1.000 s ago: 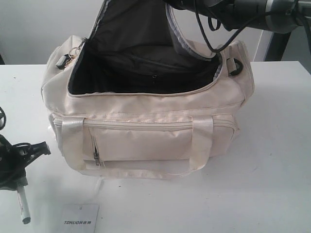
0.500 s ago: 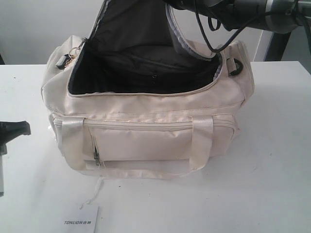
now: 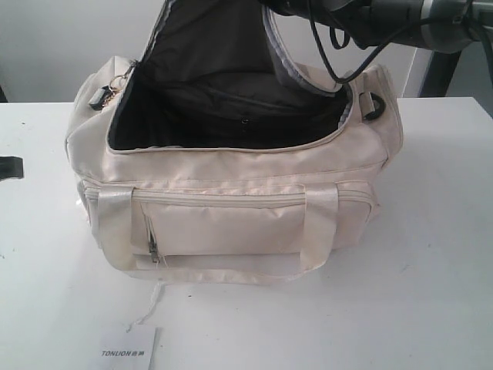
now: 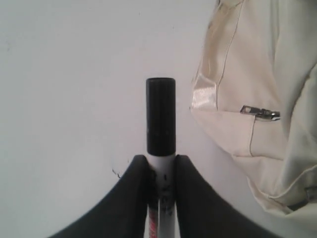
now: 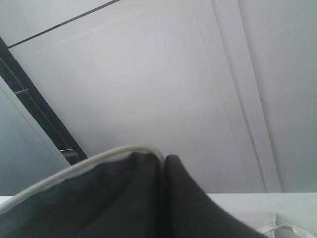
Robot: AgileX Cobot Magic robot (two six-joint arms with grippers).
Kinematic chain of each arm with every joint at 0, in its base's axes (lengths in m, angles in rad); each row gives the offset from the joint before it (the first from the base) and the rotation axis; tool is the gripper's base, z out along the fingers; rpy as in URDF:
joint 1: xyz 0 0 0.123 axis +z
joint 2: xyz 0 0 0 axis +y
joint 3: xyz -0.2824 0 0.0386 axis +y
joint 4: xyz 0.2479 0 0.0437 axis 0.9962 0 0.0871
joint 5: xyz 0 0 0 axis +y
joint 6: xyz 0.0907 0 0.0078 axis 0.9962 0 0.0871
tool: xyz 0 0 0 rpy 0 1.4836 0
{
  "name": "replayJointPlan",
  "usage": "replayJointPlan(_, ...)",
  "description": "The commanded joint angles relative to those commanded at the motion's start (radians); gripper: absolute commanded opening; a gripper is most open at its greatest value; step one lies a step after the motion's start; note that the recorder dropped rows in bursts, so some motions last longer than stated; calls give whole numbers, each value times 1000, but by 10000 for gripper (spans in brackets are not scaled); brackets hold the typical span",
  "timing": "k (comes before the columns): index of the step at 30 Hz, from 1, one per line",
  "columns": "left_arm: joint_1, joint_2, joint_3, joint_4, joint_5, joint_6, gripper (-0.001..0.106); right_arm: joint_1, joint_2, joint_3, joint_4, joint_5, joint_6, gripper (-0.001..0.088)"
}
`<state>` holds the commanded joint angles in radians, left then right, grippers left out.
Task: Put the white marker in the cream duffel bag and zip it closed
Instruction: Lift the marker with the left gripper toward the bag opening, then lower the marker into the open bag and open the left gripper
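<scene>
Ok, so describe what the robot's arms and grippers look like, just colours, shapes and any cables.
The right arm is a dark tube with grey metallic sections, and a black cable loops loosely beneath it. The left gripper has two matte black fingers that curve inward and taper to narrow tips. What shows of the right gripper is likewise smooth and black. No markings show on either.

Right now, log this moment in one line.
left gripper: jaws shut on white marker | right gripper: jaws shut on bag flap | cream duffel bag: unzipped, open
</scene>
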<state>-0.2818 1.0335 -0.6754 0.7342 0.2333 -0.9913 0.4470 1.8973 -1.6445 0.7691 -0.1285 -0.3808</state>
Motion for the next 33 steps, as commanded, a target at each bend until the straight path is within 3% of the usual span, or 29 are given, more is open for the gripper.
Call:
replayJointPlan(7, 0, -38, 0, 88, -226, 0, 0, 0, 0, 0, 0, 0, 0, 0)
replayJointPlan(13, 0, -38, 0, 68, -559, 56, 0, 0, 0, 0, 0, 0, 0, 0)
replayJointPlan(16, 0, -38, 0, -20, -696, 133, 0, 0, 0, 0, 0, 0, 0, 0)
replayJointPlan(21, 0, 26, 0, -285, -977, 372, 0, 0, 0, 0, 0, 0, 0, 0)
replayJointPlan(25, 0, 87, 0, -335, -1065, 390, 0, 0, 0, 0, 0, 0, 0, 0)
replayJointPlan(30, 0, 186, 0, -356, -1269, 382, 0, 0, 0, 0, 0, 0, 0, 0)
replayJointPlan(33, 0, 233, 0, -394, -1317, 363, 0, 0, 0, 0, 0, 0, 0, 0)
